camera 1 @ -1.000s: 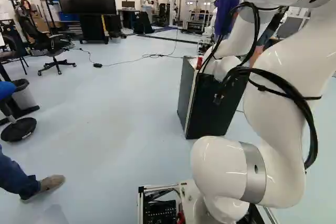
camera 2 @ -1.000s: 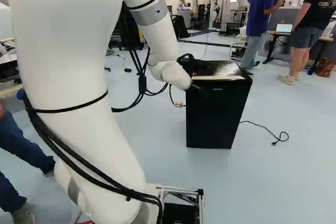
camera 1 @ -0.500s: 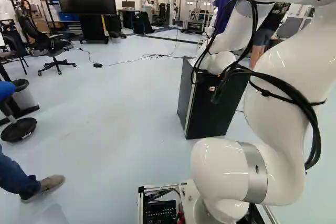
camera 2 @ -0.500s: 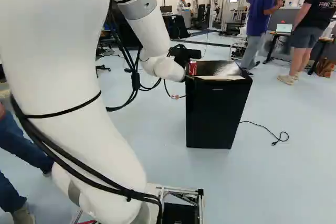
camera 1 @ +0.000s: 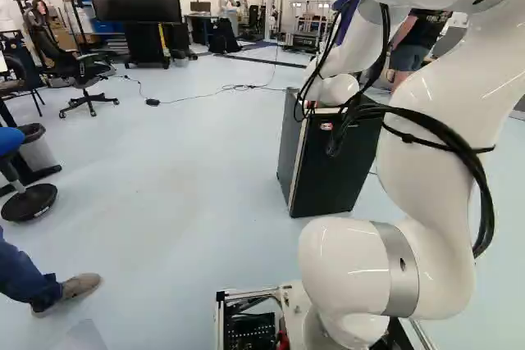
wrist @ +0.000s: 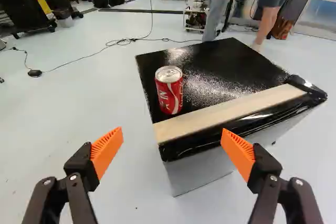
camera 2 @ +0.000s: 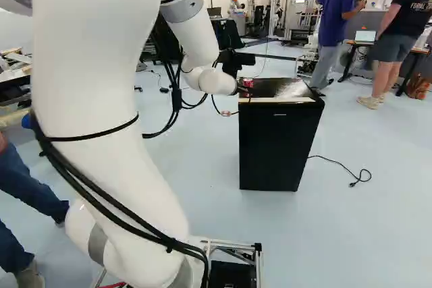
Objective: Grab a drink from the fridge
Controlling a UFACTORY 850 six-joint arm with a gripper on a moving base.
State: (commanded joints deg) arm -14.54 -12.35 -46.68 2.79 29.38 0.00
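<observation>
your gripper (wrist: 172, 149) is wide open, its orange pads (wrist: 106, 151) well apart with nothing gripped. the red can (wrist: 169, 90) stands upright on top of the black fridge (camera 2: 278, 150), by its near left corner, just beyond the pale strip (wrist: 231, 113). from the fingers it lies ahead, roughly in line with the middle of their gap, its long axis vertical. you likely want a straight reach forward, closing from left and right, with the fingertips clear of the fridge's near edge.
</observation>
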